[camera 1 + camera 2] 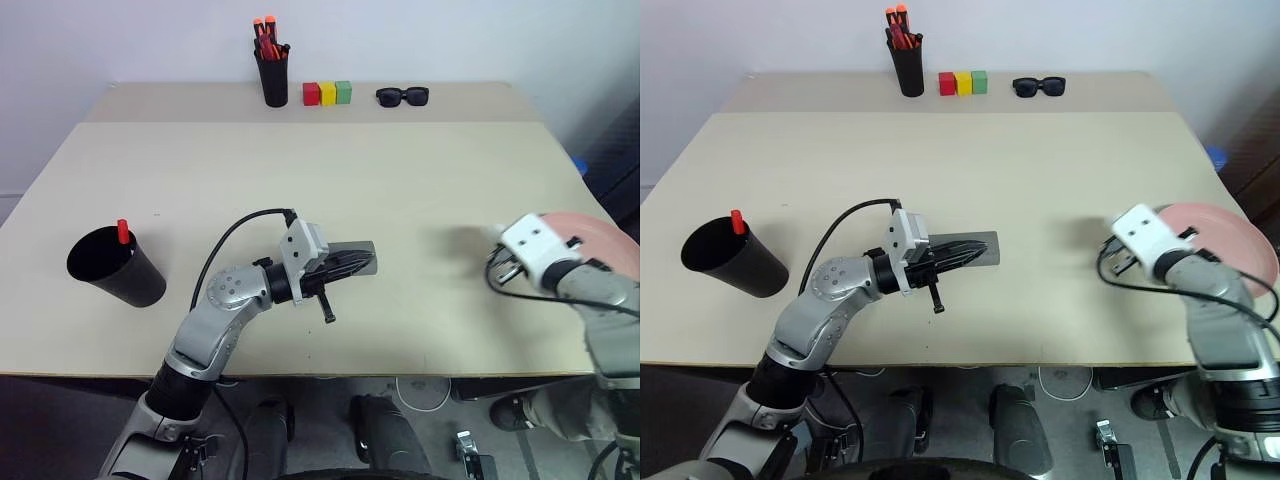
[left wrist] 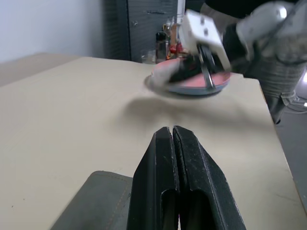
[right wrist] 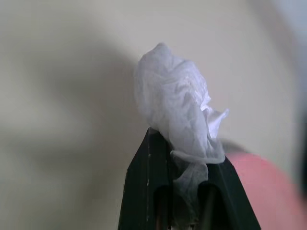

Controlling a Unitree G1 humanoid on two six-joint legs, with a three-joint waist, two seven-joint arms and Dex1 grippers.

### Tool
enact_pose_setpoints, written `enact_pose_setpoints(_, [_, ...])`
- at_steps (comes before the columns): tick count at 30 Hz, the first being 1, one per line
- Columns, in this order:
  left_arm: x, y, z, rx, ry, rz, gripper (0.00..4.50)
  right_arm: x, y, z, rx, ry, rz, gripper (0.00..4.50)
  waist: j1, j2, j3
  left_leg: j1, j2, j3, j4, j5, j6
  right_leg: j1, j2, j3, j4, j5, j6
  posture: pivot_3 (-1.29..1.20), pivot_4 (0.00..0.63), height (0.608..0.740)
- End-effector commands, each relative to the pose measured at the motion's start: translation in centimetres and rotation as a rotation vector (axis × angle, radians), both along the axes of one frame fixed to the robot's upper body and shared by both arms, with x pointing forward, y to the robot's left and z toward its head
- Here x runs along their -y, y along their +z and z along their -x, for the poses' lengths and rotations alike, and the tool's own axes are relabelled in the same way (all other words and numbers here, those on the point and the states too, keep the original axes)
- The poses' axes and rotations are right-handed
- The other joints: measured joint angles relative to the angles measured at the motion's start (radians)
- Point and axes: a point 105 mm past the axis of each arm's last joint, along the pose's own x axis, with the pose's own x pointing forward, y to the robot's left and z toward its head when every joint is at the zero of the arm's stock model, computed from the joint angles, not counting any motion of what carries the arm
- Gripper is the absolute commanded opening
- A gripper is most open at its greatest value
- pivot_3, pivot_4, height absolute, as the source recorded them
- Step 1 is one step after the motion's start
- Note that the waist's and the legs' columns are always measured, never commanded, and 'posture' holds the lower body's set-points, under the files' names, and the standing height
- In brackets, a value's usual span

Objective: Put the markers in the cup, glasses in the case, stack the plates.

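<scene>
My left gripper [image 2: 171, 139]: black fingers, closed flat. Under it, the case [image 1: 355, 258]: grey. My right gripper [image 3: 184, 158]: black fingers pinching a crumpled tissue [image 3: 177, 112], white. Beside it, top plate [image 1: 1225, 240]: salmon pink; in the left wrist view a light blue rim shows beneath. Table [image 1: 400, 170]: pale beige, plain. Cup [image 1: 110, 265]: plain black, with a red marker tip [image 1: 123, 230] showing. At the far edge: taller black cup [image 1: 273, 78] with red-orange pens, three blocks [image 1: 327, 93] red, yellow, green, black sunglasses [image 1: 402, 96].
</scene>
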Motion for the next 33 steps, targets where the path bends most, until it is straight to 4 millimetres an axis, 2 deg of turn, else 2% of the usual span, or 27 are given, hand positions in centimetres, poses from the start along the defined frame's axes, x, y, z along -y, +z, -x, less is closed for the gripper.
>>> enact_pose_setpoints(1, [0.6, 1.0, 0.2, 0.045, -0.032, 0.019, 0.00, 3.4, 1.9, 0.9, 0.052, -0.150, 0.027, 0.03, -0.001, 0.000, 0.000, 0.000, 0.000, 0.000, 0.000, 0.000, 0.000, 0.000, 0.000, 0.000, 0.000, 0.000, 0.000, 0.00, 0.150, 0.740])
enact_pose_setpoints(4, [0.8, 1.0, 0.0, 0.049, -0.036, 0.020, 0.00, 4.8, 1.5, 1.6, 0.025, -0.214, 0.055, 1.21, -0.002, 0.000, 0.000, 0.000, 0.000, 0.000, 0.000, 0.000, 0.000, 0.000, 0.000, 0.000, 0.000, 0.000, 0.000, 0.00, 0.150, 0.740])
enact_pose_setpoints(6, [0.8, 1.1, -0.1, 0.052, -0.038, 0.021, 0.00, 5.1, 1.7, 1.6, 0.025, -0.222, 0.066, 2.20, -0.005, 0.000, 0.000, 0.000, 0.000, 0.000, 0.000, 0.000, 0.000, 0.000, 0.000, 0.000, 0.000, 0.000, 0.000, 0.00, 0.150, 0.740])
enact_pose_setpoints(10, [0.3, 1.4, -0.6, 0.066, 0.001, 0.026, 0.00, 3.9, 2.4, 0.8, 0.040, -0.161, 0.098, 4.30, -0.009, 0.000, 0.000, 0.001, 0.000, 0.001, 0.000, 0.000, 0.000, 0.000, 0.000, 0.000, 0.000, 0.000, 0.000, 0.00, 0.150, 0.740])
enact_pose_setpoints(11, [0.0, 1.4, -0.9, 0.070, 0.024, 0.024, 0.00, 3.5, 2.4, 0.6, 0.041, -0.137, 0.101, 4.46, -0.008, 0.000, 0.000, 0.001, 0.000, 0.001, 0.000, 0.000, 0.000, 0.000, 0.000, 0.000, 0.000, 0.000, 0.000, 0.00, 0.150, 0.740])
enact_pose_setpoints(14, [-1.5, 1.4, -2.2, 0.086, 0.127, 0.013, 0.00, 1.8, 2.7, -0.3, 0.064, -0.046, 0.080, 4.46, -0.007, 0.000, 0.000, 0.000, 0.000, 0.001, 0.000, 0.000, 0.000, 0.000, 0.000, 0.000, 0.000, 0.000, 0.000, 0.00, 0.150, 0.740])
enact_pose_setpoints(18, [-5.2, 1.7, -4.8, 0.117, 0.361, -0.002, 0.00, -2.5, 3.6, -1.5, 0.139, 0.152, -0.053, 4.46, -0.010, 0.000, 0.000, 0.001, 0.000, 0.000, 0.000, 0.000, 0.000, 0.000, 0.001, 0.000, 0.000, 0.000, 0.000, 0.00, 0.150, 0.740])
enact_pose_setpoints(20, [-8.8, 1.9, -6.1, 0.134, 0.537, -0.013, 0.00, -6.3, 3.4, -1.5, 0.151, 0.325, -0.203, 4.46, -0.010, 0.000, 0.000, 0.001, 0.000, 0.000, -0.001, 0.000, 0.000, 0.000, 0.001, 0.000, 0.000, 0.000, 0.001, 0.00, 0.150, 0.740])
enact_pose_setpoints(22, [-11.5, 1.9, -6.4, 0.141, 0.651, -0.021, 0.00, -8.5, 2.9, -1.1, 0.129, 0.438, -0.305, 4.46, -0.010, 0.000, 0.000, 0.001, 0.001, -0.001, -0.001, 0.000, 0.000, 0.000, 0.001, 0.000, 0.000, 0.001, 0.003, 0.00, 0.150, 0.740])
enact_pose_setpoints(27, [-14.4, 1.2, -5.4, 0.130, 0.737, -0.068, 0.00, -10.0, 1.8, -0.7, 0.027, 0.545, -0.418, 4.46, 0.002, 0.000, 0.001, -0.001, 0.000, -0.001, 0.000, 0.000, 0.000, 0.000, -0.001, -0.001, -0.001, 0.001, 0.004, 0.00, 0.150, 0.740])
enact_pose_setpoints(33, [-15.3, 1.0, -4.6, 0.111, 0.748, -0.096, 0.00, -9.8, 1.8, -1.7, 0.019, 0.554, -0.473, 4.46, -0.003, -0.001, 0.001, 0.000, 0.000, -0.001, 0.000, 0.000, 0.000, 0.001, -0.001, -0.001, -0.001, 0.000, 0.000, 0.00, 0.150, 0.740])
